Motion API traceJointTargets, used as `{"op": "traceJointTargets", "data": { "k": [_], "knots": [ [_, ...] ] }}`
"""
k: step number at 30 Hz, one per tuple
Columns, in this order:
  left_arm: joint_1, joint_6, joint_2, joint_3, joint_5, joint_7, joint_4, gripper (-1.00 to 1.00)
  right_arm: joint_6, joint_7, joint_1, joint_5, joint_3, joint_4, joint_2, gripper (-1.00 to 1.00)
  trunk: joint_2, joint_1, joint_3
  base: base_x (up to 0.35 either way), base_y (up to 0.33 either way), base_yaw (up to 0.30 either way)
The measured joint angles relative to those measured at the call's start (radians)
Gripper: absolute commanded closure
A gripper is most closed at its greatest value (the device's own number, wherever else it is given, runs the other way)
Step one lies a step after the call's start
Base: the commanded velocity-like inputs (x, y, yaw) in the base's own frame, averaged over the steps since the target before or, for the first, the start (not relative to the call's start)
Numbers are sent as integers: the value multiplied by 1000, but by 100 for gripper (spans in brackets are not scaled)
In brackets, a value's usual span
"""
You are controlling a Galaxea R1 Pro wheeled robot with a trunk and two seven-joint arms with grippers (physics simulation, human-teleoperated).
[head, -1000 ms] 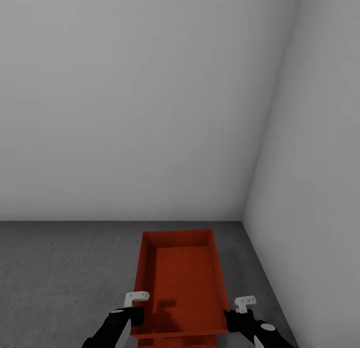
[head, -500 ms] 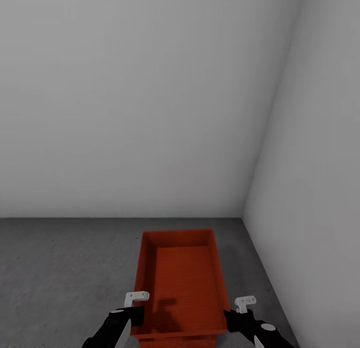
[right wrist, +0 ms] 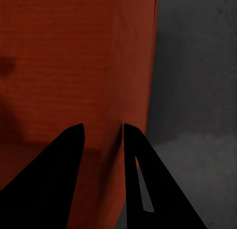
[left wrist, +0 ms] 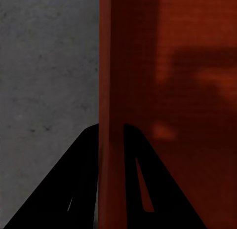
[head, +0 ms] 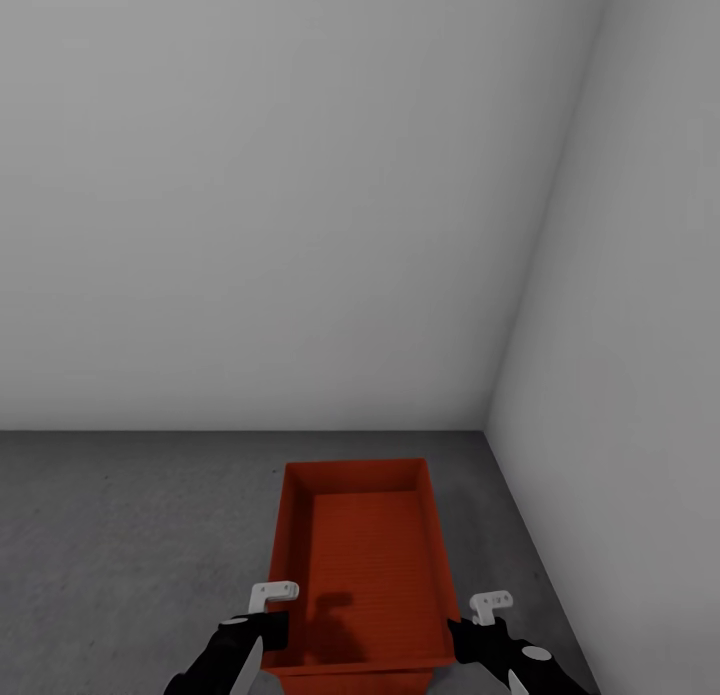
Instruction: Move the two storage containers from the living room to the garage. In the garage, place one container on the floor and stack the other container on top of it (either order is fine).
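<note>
An orange-red storage container (head: pixel 365 560) hangs lengthwise in front of me, low over the dark grey concrete floor (head: pixel 130 535) of the garage. My left gripper (head: pixel 272 623) is shut on its left wall near the front end, and in the left wrist view the left gripper (left wrist: pixel 101 135) straddles that thin wall of the container (left wrist: pixel 168 91). On the opposite wall my right gripper (head: pixel 463 627) is shut; the right wrist view has the right gripper (right wrist: pixel 103 135) pinching the container (right wrist: pixel 74 66). A darker red strip (head: pixel 360 681) shows under the near rim; I cannot tell whether it is another container.
A plain pale back wall (head: pixel 250 225) meets a side wall (head: pixel 620 375) in a corner just right of the container. Bare concrete stretches to the left, and a narrow strip of floor (right wrist: pixel 197 91) lies between container and side wall.
The whole picture has shifted slightly, the floor line rising a little, so the camera has moved. The container stays gripped between both grippers in the same hold.
</note>
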Motion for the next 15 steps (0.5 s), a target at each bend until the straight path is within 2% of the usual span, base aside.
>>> {"op": "traceJointTargets", "data": {
  "k": [15],
  "knots": [
    [0, 1, 1, -1, 1, -1, 0, 100, 0, -1, 0, 0, 0, 0, 1, 100, 0, 0, 0, 0, 0, 0]
  ]
}}
